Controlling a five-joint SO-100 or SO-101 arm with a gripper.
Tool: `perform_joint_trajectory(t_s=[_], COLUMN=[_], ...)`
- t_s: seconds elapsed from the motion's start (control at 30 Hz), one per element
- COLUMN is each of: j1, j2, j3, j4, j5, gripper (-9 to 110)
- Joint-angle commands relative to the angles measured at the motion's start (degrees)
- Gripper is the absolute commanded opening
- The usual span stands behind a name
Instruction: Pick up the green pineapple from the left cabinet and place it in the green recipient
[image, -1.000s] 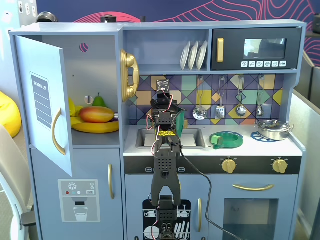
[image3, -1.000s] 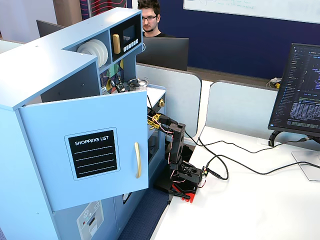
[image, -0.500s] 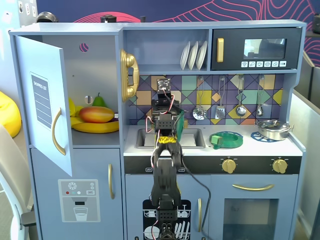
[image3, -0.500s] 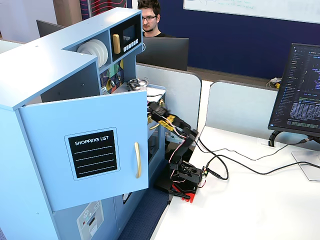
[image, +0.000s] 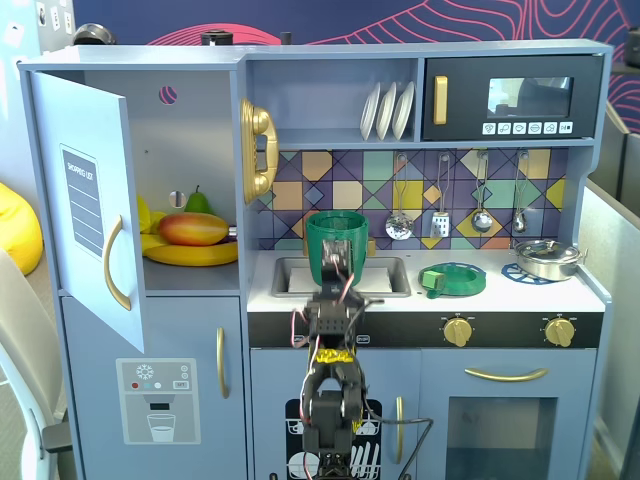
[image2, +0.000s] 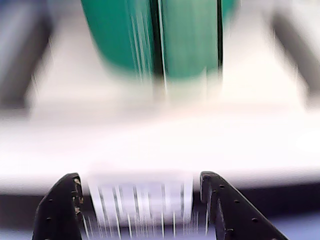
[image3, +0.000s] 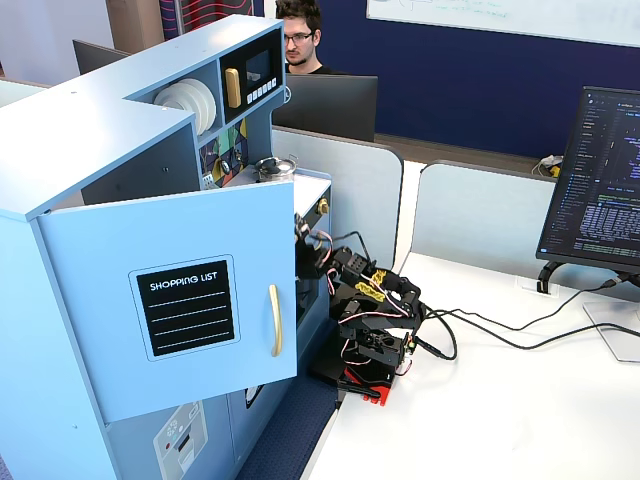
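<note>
The left cabinet (image: 190, 150) stands with its door (image: 88, 205) swung open; the door's "shopping list" panel also shows in a fixed view (image3: 187, 305). Inside lie a mango (image: 193, 229), a banana (image: 190, 256) and a green pear (image: 198, 202). I see no green pineapple in any view. The green recipient (image: 338, 232) stands in the sink (image: 385, 278). My gripper (image: 338, 264) is just in front of it. In the blurred wrist view the gripper (image2: 137, 181) is open and empty, with the pot (image2: 185, 35) ahead above it.
A flat green dish (image: 452, 279) and a metal pan (image: 545, 258) sit on the counter to the right. Utensils (image: 440, 205) hang on the tiled wall. A gold phone (image: 258, 150) hangs beside the cabinet. The arm's base (image3: 365, 350) stands on a white desk with cables.
</note>
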Motion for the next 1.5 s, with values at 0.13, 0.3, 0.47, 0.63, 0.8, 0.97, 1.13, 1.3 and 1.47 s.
perform_joint_trajectory(t_s=[0.13, 0.3, 0.47, 0.63, 0.8, 0.97, 1.13, 1.3, 1.47], j1=[1.1, 1.8, 1.8, 1.2, 2.7, 2.9, 2.5, 2.2, 1.3], j2=[10.8, 16.4, 17.3, 17.4, 17.4, 17.4, 17.4, 17.4, 17.4], j3=[13.7, 21.6, 23.6, 23.6, 23.6, 23.6, 23.6, 23.6, 23.7], j4=[4.8, 6.7, 13.4, 18.4, 22.0, 27.1, 31.6, 37.0, 43.2], j5=[3.2, 4.7, 7.0, 9.8, 8.8, 9.0, 9.1, 8.6, 9.7], gripper=[21, 20, 20, 21, 23, 24, 24, 24, 24])
